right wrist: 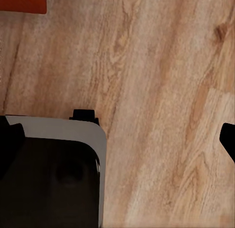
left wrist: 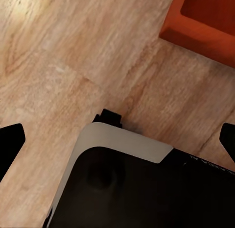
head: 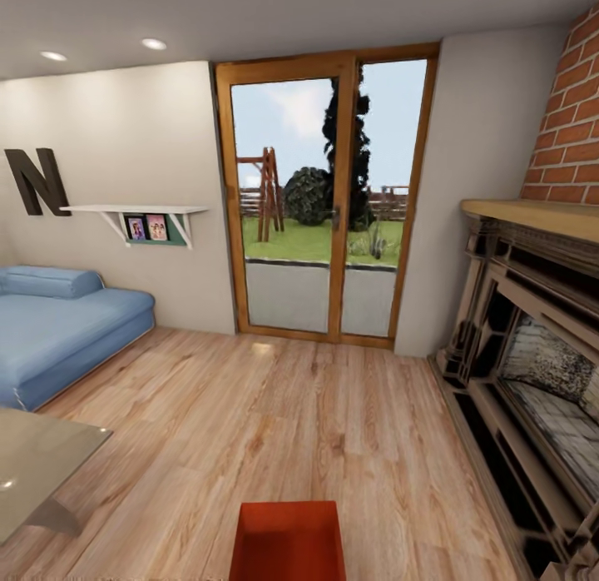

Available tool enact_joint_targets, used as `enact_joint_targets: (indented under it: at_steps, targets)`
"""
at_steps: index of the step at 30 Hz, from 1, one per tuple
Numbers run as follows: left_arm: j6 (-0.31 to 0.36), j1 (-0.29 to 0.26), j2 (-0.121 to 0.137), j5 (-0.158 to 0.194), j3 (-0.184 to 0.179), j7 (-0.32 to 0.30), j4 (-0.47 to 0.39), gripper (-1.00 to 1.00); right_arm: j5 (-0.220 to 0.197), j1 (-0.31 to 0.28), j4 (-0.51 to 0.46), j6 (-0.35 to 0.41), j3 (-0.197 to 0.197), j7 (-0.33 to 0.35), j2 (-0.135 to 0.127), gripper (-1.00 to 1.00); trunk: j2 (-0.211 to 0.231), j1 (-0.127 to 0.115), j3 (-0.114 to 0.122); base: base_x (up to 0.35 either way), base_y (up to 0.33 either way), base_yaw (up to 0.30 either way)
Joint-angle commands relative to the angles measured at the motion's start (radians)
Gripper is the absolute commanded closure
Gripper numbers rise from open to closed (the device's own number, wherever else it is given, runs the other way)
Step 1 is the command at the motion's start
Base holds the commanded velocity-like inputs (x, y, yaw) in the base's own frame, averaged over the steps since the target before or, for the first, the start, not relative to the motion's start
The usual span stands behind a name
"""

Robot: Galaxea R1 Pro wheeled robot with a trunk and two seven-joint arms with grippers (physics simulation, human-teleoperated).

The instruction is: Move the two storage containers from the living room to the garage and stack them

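- An orange-red, rectangular, open-topped storage bin with thin straight walls (head: pixel 288 541) sits on the light wood plank floor (head: pixel 274 414) of the living room, directly ahead of the robot and close to its base; the head view cuts off its near end
- The left wrist view catches one corner of this bin (left wrist: pixel 203 23); the right wrist view catches a sliver of its edge (right wrist: pixel 22 2)
- It looks rigid and light, a hard plastic shell with nothing visible inside, so it should lift without sagging; the smooth walls are probably slippery, and thin enough to flex if squeezed hard
- Best hold, I judge: pinch the top rim on the two opposite long walls, one gripper each side, keeping it level
- The left gripper (left wrist: pixel 117 139) hangs above the planks, fingertips spread wide at the frame edges, nothing between them
- The right gripper (right wrist: pixel 117 139) likewise hangs over bare floor, fingers wide apart, carrying nothing
- The robot's dark, pale-trimmed base (left wrist: pixel 122 179) shows below both wrists
- Beyond: a blue sofa (head: pixel 58 331), a glass-topped table corner (head: pixel 33 464), wood-framed glass doors (head: pixel 329 198), a brick fireplace with a wooden mantel (head: pixel 532 315)
- Only one bin is visible; the garage is not reached yet
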Motion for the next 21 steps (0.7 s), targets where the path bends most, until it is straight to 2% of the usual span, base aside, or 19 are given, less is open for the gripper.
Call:
enact_joint_targets:
  at_steps: [1, 8, 21]
  targets:
    - [-0.003, -0.001, 0.0, 0.004, 0.0, 0.002, 0.001, -1.0, -0.01, -0.001, 0.003, -0.006, 0.009, -0.001, 0.0, -1.0, -0.001, 0.0, -0.001, -0.001, -0.001, 0.209]
    - [-0.003, -0.001, 0.0, 0.004, 0.0, 0.002, 0.001, -1.0, -0.009, -0.001, 0.003, -0.005, 0.008, 0.0, -0.002, -1.0, -0.001, 0.0, -0.001, 0.0, 0.0, 0.242]
    - [-0.003, -0.001, 0.001, 0.003, 0.0, 0.001, 0.001, -1.0, -0.005, -0.001, 0.003, -0.01, 0.006, 0.011, -0.003, -1.0, -0.001, 0.0, -0.001, 0.0, 0.0, 0.012]
